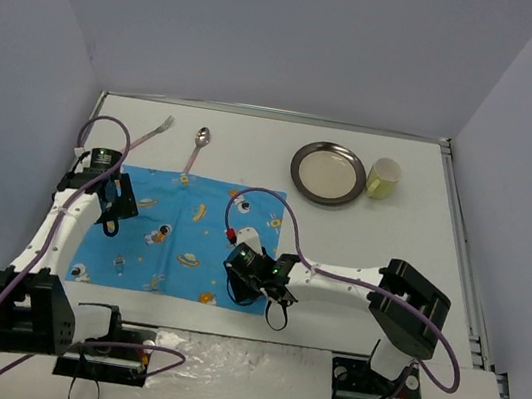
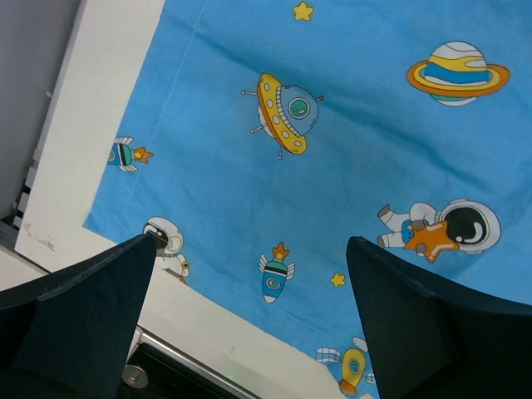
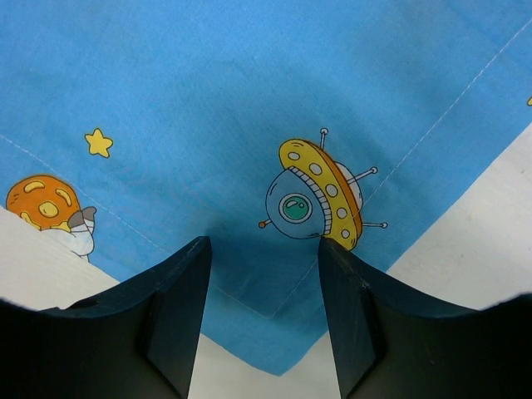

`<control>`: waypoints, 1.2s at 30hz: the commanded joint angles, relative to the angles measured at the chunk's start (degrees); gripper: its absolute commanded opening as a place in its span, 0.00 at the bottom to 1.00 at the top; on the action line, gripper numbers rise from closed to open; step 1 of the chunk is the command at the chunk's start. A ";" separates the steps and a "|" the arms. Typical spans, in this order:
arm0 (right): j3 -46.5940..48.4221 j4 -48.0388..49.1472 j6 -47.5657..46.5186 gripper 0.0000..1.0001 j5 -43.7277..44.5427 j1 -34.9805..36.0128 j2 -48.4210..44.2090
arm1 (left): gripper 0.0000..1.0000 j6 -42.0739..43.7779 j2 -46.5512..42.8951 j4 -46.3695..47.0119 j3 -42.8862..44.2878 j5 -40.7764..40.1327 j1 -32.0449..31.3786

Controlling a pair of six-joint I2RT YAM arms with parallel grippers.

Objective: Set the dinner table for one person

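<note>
The white dinner table (image 1: pixel 360 245) carries a blue cartoon-printed mat (image 1: pixel 179 236) lying flat at the left. My left gripper (image 1: pixel 114 211) is open and empty over the mat's left side; in the left wrist view (image 2: pixel 251 241) its fingers stand wide apart above the mat (image 2: pixel 349 125) near its edge. My right gripper (image 1: pixel 244 285) is open and empty at the mat's near right corner; in the right wrist view (image 3: pixel 263 245) that corner (image 3: pixel 274 332) lies between the fingers. A fork (image 1: pixel 156 129), a spoon (image 1: pixel 197 148), a metal plate (image 1: pixel 328 173) and a pale yellow cup (image 1: pixel 383 179) lie along the far side.
Grey walls close in the table on the left, back and right. A metal rail (image 1: pixel 462 241) runs along the right edge. Purple cables loop over both arms. Bare table shows beside the mat in the left wrist view (image 2: pixel 91 125) and the right wrist view (image 3: pixel 490 208).
</note>
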 commanded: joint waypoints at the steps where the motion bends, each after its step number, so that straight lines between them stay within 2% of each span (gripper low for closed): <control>1: 0.02 -5.79 0.57 0.51 0.50 -0.39 -5.29 | 0.97 -2.72 4.41 1.76 2.37 0.83 4.87; 10: 0.42 -5.66 -2.89 0.51 2.66 -2.17 -9.70 | 0.97 -5.41 15.75 5.19 4.70 2.16 8.99; 18: -2.40 0.18 -5.95 0.54 -2.33 -9.64 -12.95 | 0.97 -3.07 27.12 8.05 8.69 -0.42 11.23; 26: -1.78 7.62 -7.02 0.52 -6.86 -11.12 -5.86 | 0.97 -2.14 30.11 8.73 9.45 -2.50 11.90; 36: -3.75 12.07 -6.74 0.50 -12.28 -17.33 1.85 | 0.97 -1.93 30.14 8.14 8.42 -4.17 13.35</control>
